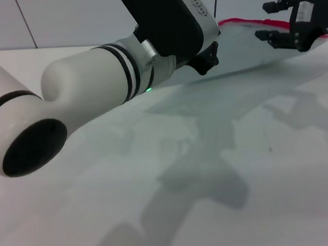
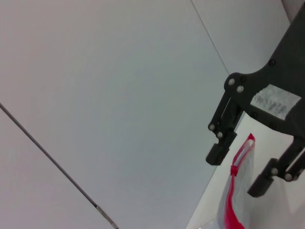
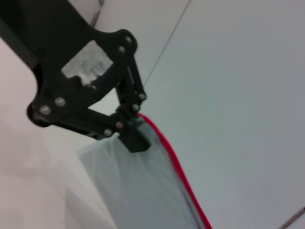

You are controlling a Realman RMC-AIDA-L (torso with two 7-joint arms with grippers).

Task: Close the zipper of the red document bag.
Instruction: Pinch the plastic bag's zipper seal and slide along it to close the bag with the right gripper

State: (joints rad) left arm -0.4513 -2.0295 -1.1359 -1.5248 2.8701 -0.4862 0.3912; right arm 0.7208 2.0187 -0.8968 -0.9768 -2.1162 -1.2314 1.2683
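left gripper (image 3: 129, 132) pinches the red document bag (image 3: 138, 191); right gripper (image 2: 237, 174) gapes.

You've got a pale, translucent blue-grey red document bag (image 1: 250, 48) with its bright-red zipper (image 3: 176, 162), black grippers, a white arm (image 1: 84, 78) banded black, and a white table (image 1: 218, 199).

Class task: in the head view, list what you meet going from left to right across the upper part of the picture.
Left arm's white elbow → left tool, at the bag's left end → red document bag with its zipper along the far edge → right tool, at the bag's right end.
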